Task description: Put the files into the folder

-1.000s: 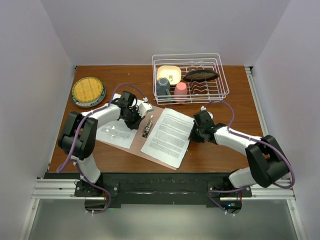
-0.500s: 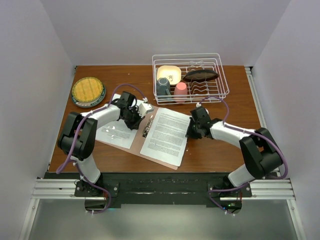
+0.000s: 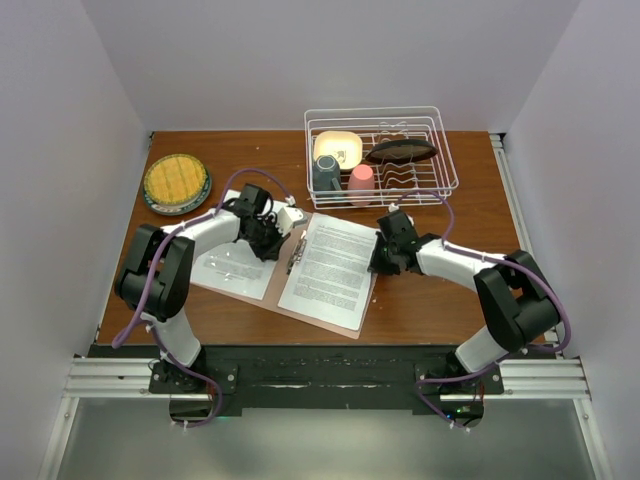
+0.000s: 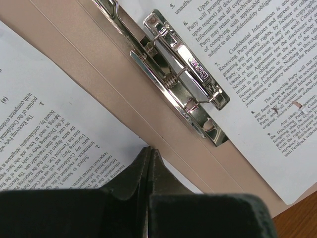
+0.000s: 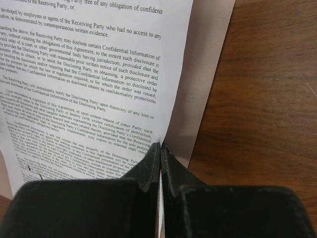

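**Desk:** Left to right, what do you risk here?

**Floor:** Your left gripper [image 4: 149, 153], jaws fully closed and holding nothing, has its tips down at the left sheet [image 3: 232, 265], near the clip [image 4: 183, 84]. A drag from there could crease that sheet or snag the clip. The folder [image 4: 99, 84] lies open mid-tabletop [image 3: 440, 300], towards the near edge, with a sheet on each leaf.

**Desk:** And your right?

**Floor:** The right gripper [image 5: 161, 146], also closed, meets the right sheet [image 3: 325, 275] at its outer edge. You cannot tell whether it nips the paper. Push harder and the sheet may buckle or ride over the clip.
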Tool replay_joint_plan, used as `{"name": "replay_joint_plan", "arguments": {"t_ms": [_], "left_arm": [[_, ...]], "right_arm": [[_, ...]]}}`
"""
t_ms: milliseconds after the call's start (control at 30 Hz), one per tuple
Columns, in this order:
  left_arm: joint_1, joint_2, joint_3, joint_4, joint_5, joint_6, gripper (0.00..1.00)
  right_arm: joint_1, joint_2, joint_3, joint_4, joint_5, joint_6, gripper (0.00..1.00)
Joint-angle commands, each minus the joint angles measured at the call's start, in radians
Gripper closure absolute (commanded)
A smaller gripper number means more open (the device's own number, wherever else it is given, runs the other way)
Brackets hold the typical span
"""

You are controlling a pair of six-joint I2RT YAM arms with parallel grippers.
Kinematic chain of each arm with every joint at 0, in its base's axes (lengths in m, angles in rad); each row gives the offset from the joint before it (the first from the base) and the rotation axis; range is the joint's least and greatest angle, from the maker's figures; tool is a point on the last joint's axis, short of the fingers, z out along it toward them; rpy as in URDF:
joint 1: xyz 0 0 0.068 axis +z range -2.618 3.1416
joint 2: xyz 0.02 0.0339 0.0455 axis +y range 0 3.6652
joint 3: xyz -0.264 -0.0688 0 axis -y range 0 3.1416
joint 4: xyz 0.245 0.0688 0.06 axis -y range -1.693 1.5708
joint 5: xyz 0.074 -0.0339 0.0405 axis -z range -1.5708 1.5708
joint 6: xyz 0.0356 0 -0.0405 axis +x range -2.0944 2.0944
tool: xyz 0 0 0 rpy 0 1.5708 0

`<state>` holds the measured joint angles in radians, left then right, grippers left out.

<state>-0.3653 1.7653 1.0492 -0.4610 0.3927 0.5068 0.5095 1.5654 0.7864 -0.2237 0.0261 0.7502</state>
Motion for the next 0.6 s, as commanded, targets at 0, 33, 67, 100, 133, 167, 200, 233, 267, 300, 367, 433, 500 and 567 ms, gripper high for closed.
{"name": "replay_joint_plan", "arguments": {"t_ms": [0, 33, 67, 100, 133, 167, 200, 233, 267, 300, 367, 433, 500, 567], "left_arm": [[-0.003, 0.003, -0.037, -0.065, 0.063, -0.019, 1.00], [-0.003, -0.003, -0.040, -0.067, 0.066, -0.017, 1.00], [-0.004, -0.003, -0.043, -0.071, 0.069, -0.014, 1.00], [-0.004, -0.007, -0.044, -0.074, 0.071, -0.011, 1.00], [-0.004, -0.010, -0.048, -0.079, 0.075, -0.010, 1.00], [-0.004, -0.012, -0.051, -0.084, 0.078, -0.008, 1.00], [-0.004, -0.016, -0.052, -0.088, 0.081, -0.007, 1.00], [-0.004, -0.020, -0.054, -0.090, 0.086, -0.004, 1.00], [-0.004, -0.024, -0.060, -0.093, 0.087, -0.005, 1.00], [-0.004, -0.027, -0.061, -0.094, 0.089, -0.001, 1.00], [-0.004, -0.033, -0.063, -0.099, 0.089, -0.001, 1.00], [-0.004, -0.041, -0.063, -0.105, 0.094, 0.001, 1.00], [-0.006, -0.049, -0.064, -0.113, 0.100, 0.004, 1.00], [-0.006, -0.059, -0.066, -0.119, 0.106, 0.007, 1.00]], "right_arm": [[0.015, 0.018, 0.037, 0.009, -0.023, 0.003, 1.00], [0.015, 0.016, 0.039, 0.001, -0.022, -0.003, 1.00], [0.014, 0.016, 0.039, -0.003, -0.023, -0.008, 1.00], [0.015, 0.016, 0.043, -0.011, -0.023, -0.020, 1.00], [0.014, 0.018, 0.045, -0.031, -0.023, -0.026, 1.00], [0.014, 0.015, 0.045, -0.037, -0.023, -0.031, 1.00], [0.014, 0.013, 0.047, -0.046, -0.015, -0.037, 0.94], [0.014, 0.013, 0.050, -0.069, 0.000, -0.041, 0.86], [0.012, 0.013, 0.051, -0.077, 0.003, -0.046, 0.79], [0.012, 0.013, 0.053, -0.083, 0.006, -0.052, 0.66], [0.012, 0.008, 0.057, -0.101, 0.018, -0.052, 0.52], [0.014, -0.001, 0.060, -0.121, 0.028, -0.052, 0.38], [0.012, -0.007, 0.068, -0.140, 0.046, -0.058, 0.35], [0.008, -0.019, 0.079, -0.173, 0.067, -0.071, 0.34]]}}
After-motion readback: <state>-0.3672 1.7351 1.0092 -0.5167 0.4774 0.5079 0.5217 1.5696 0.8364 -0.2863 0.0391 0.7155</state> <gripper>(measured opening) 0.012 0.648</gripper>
